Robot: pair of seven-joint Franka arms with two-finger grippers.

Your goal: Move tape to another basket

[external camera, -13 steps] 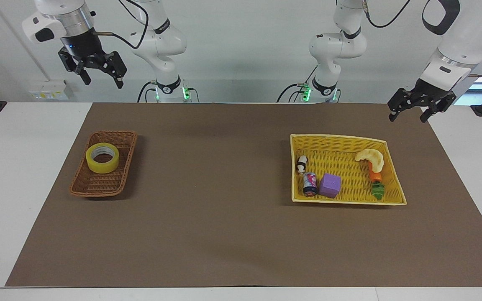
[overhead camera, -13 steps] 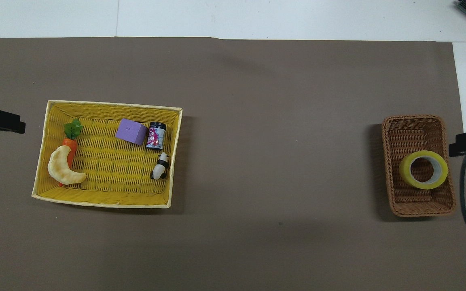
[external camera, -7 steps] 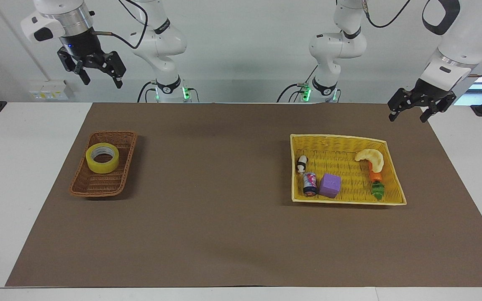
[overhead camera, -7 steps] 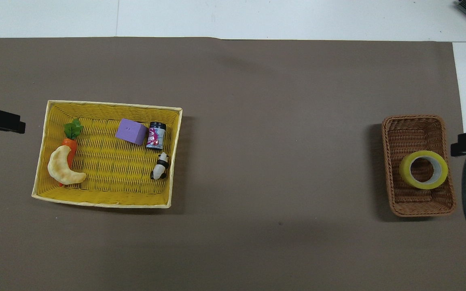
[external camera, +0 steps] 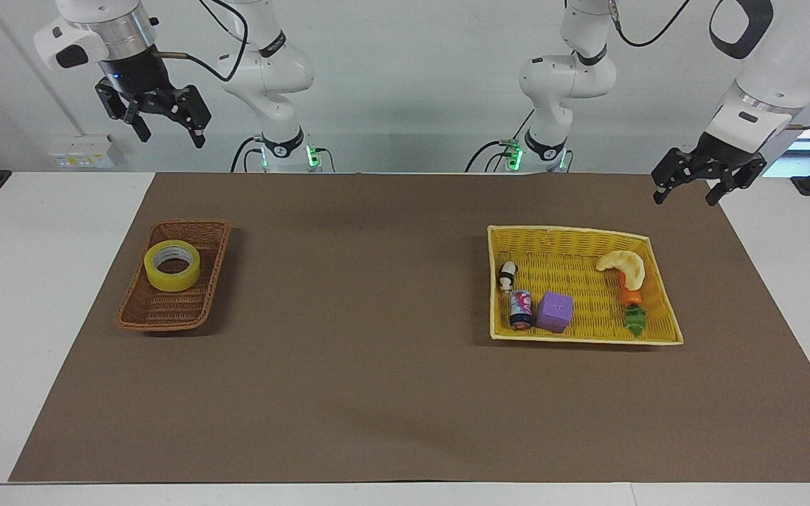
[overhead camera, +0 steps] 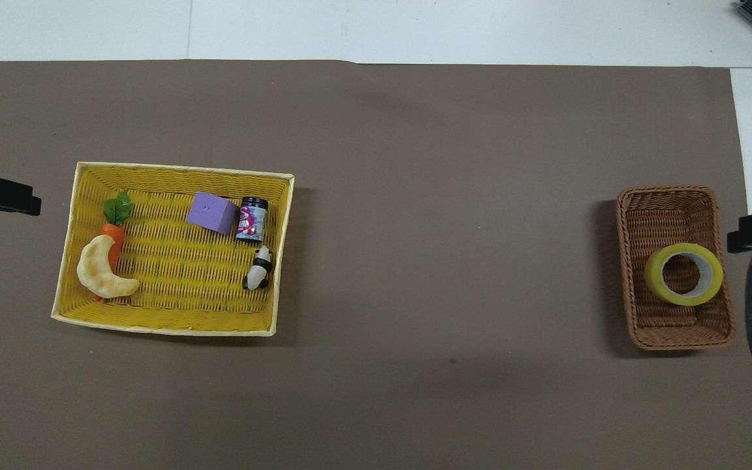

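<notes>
The yellow tape roll (external camera: 172, 265) lies flat in the brown wicker basket (external camera: 166, 313), in the half nearer the robots, at the right arm's end of the table. It also shows in the overhead view (overhead camera: 683, 274) inside that basket (overhead camera: 666, 209). My right gripper (external camera: 169, 133) is open and empty, high in the air above the table edge beside the robots, well above the basket. My left gripper (external camera: 686, 197) is open and empty, waiting in the air over the mat near the yellow basket's corner.
A wide yellow woven basket (external camera: 574, 235) at the left arm's end holds a purple cube (external camera: 555, 312), a small can (external camera: 520, 309), a panda figure (external camera: 507, 275), a carrot (external camera: 631, 299) and a crescent pastry (external camera: 623, 267). Brown mat (external camera: 363, 316) lies between the baskets.
My right gripper has stayed still, open and empty. The tape, both baskets and the left arm have not moved.
</notes>
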